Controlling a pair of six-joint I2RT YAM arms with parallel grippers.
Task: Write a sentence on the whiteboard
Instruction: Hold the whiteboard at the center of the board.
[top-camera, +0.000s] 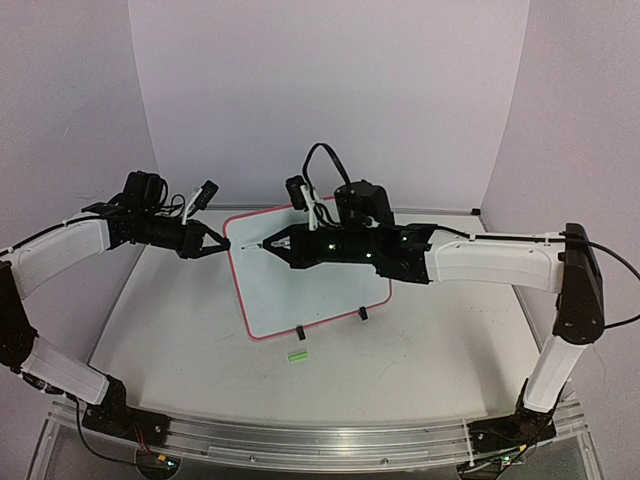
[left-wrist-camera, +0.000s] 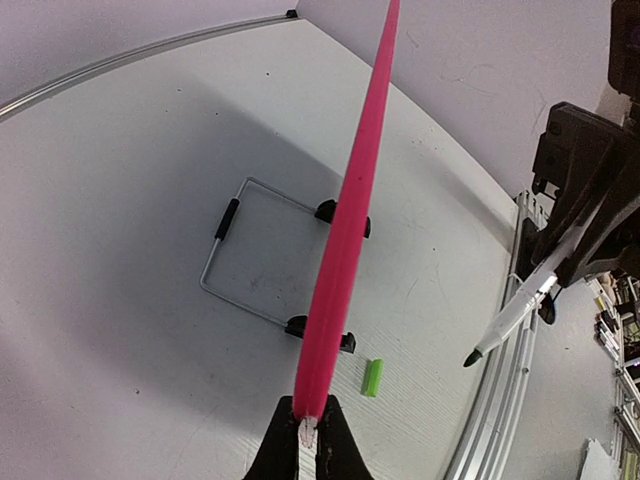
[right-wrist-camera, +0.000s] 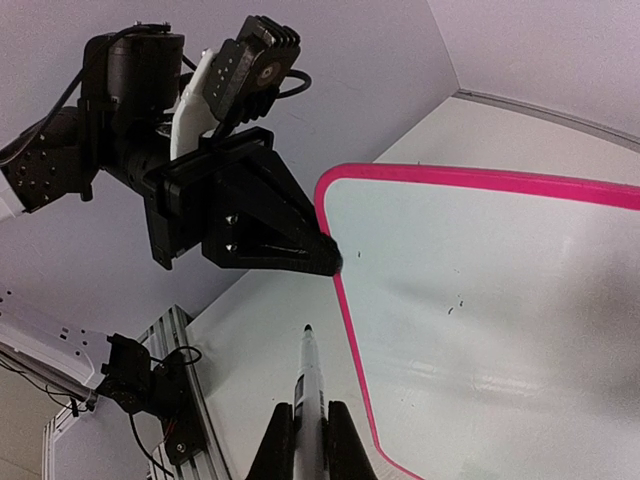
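Note:
The whiteboard (top-camera: 312, 290) stands tilted at the table's middle, with a red-pink frame and black clip feet (top-camera: 300, 332). Its white face (right-wrist-camera: 490, 300) carries no sentence, only a few tiny dark specks. My left gripper (top-camera: 224, 246) is shut on the board's left frame edge (left-wrist-camera: 345, 230), as its wrist view shows (left-wrist-camera: 308, 432). My right gripper (right-wrist-camera: 308, 445) is shut on an uncapped white marker (right-wrist-camera: 307, 380). The marker's dark tip (top-camera: 262, 243) hovers near the board's upper left corner, just off the frame. The marker also shows in the left wrist view (left-wrist-camera: 515, 318).
The marker's green cap (top-camera: 297, 354) lies on the table in front of the board, also in the left wrist view (left-wrist-camera: 372, 377). A wire stand (left-wrist-camera: 245, 255) props the board from behind. The table's metal rail (top-camera: 300, 440) runs along the near edge.

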